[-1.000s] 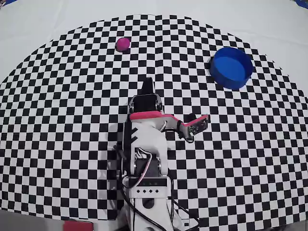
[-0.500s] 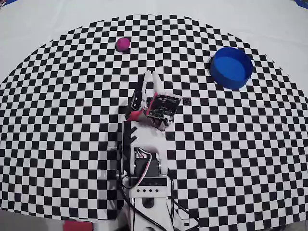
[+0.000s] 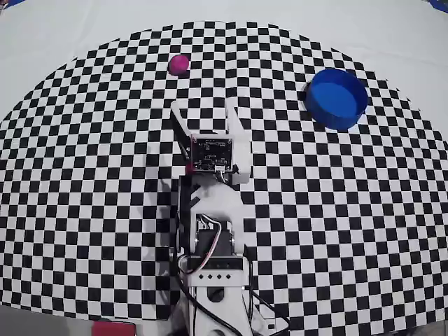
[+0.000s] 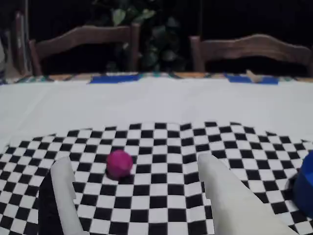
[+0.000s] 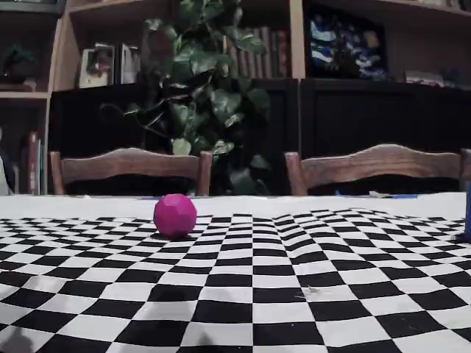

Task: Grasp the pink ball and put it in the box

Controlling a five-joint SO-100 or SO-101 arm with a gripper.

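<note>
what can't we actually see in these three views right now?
- Box: the wrist view's right edge cuts it to a blue sliver; the fixed view shows only a strip at its right edge.
- Gripper: absent from the fixed view, and in the wrist view the bottom edge cuts off the lower part of both fingers.
- Pink ball: its underside and contact with the checkered mat are hidden by the ball itself.

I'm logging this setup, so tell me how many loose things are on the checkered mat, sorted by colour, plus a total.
Pink: 1, the pink ball
Blue: 1, the round box
Total: 2
Both sit apart from the gripper, whose fingers are spread and empty.
</note>
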